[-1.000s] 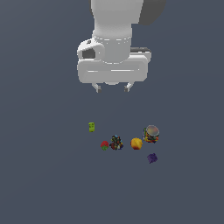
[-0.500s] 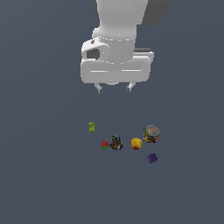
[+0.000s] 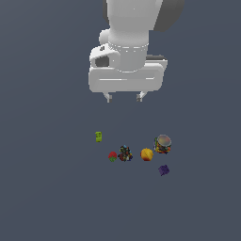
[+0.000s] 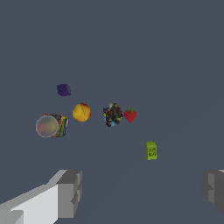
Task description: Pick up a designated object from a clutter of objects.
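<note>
Single-arm pick from clutter, approach stage. The end effector (image 3: pixel 125 97) hangs high above the table (image 3: pixel 47 197), its two fingers spread wide apart and holding nothing (in the wrist view each finger (image 4: pixel 69 192) sits at an opposite edge of the frame with bare table between). The designated object, an orange-yellow ball (image 3: pixel 147 154) with a reddish blush, rests on the table within the clutter, well below the end effector and untouched. Taking the ball as the centre of a clock face in the exterior view, the dark multicoloured cube (image 3: pixel 124 153) lies at 9 o'clock, near but apart from it, with the red berry (image 3: pixel 112 156) just beyond on the same line; the grey-topped can (image 3: pixel 163 143) stands at about 2 o'clock, close by; the purple block (image 3: pixel 163 170) lies at about 4 o'clock; the green block (image 3: pixel 98 136) sits farther off at about 10 o'clock. Judged from this layout, no part of the pick is done: centring over the ball, descent, closure and lift all remain. The gaps to the cube and the can look narrow, so finger placement appears to be the delicate point.
</note>
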{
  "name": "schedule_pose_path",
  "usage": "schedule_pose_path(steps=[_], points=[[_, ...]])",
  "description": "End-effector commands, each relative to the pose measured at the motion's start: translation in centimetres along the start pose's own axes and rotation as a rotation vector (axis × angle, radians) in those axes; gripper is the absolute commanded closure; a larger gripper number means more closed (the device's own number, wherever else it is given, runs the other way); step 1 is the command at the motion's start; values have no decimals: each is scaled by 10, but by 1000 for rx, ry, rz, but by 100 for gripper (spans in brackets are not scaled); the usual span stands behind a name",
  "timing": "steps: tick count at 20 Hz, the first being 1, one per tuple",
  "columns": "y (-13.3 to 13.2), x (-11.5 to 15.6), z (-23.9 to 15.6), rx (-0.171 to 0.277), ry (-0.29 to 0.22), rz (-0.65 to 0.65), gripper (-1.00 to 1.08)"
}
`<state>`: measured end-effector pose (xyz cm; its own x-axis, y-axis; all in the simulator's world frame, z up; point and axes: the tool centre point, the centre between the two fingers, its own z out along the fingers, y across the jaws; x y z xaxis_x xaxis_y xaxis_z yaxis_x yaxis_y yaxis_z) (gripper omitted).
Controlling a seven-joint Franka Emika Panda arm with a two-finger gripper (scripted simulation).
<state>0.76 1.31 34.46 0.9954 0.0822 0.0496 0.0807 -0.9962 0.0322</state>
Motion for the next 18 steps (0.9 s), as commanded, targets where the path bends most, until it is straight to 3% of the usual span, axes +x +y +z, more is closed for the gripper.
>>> schedule_pose_path(steps=[1, 9, 18], points=[[-3, 3, 7, 1, -2, 15, -92], [-23, 22, 50, 8, -10, 111, -92], [-59, 43, 127, 16, -27, 278, -92]])
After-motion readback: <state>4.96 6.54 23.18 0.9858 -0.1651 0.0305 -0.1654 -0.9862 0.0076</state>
